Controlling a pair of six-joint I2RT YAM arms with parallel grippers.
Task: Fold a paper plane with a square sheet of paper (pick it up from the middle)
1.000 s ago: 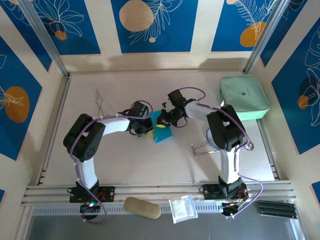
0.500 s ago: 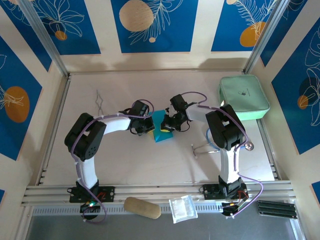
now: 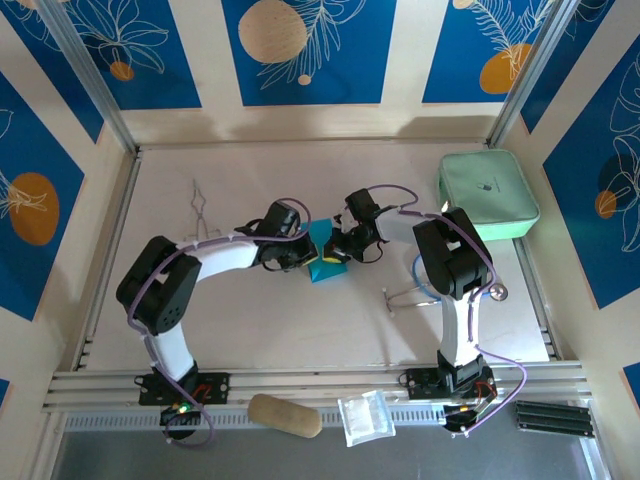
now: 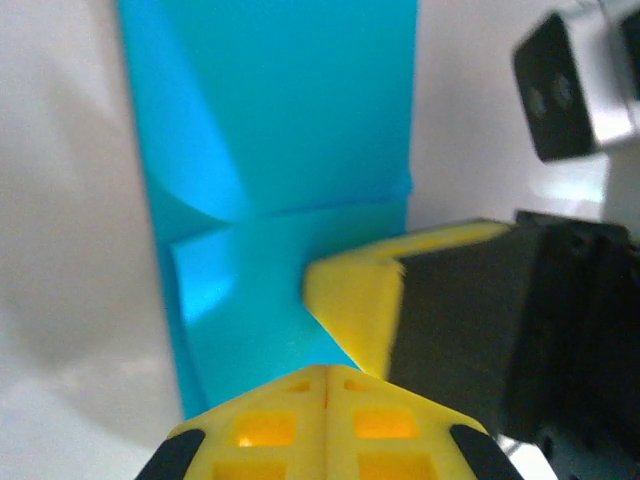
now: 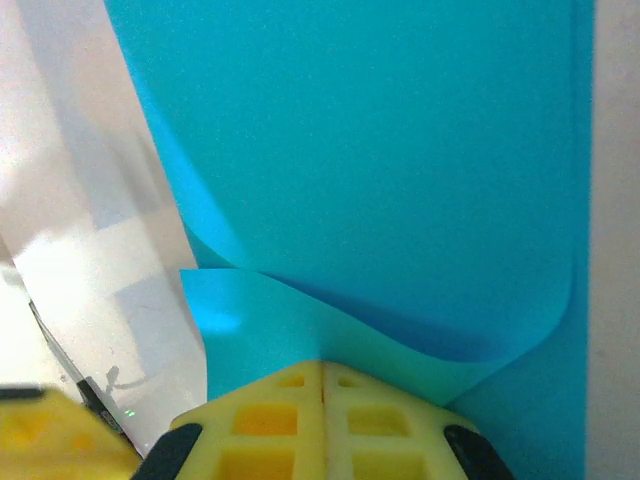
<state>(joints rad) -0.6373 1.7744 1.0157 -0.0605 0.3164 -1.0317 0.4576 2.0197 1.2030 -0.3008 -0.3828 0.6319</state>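
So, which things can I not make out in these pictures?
- Top view: the blue paper is small, and the left gripper and right gripper cover its sides, so its folds are unclear.
- Left wrist view: the frame cuts the paper's far end; the right gripper's yellow finger covers part of it.
- Right wrist view: closed fingers hide the spot they pinch; the frame cuts the sheet's far end.
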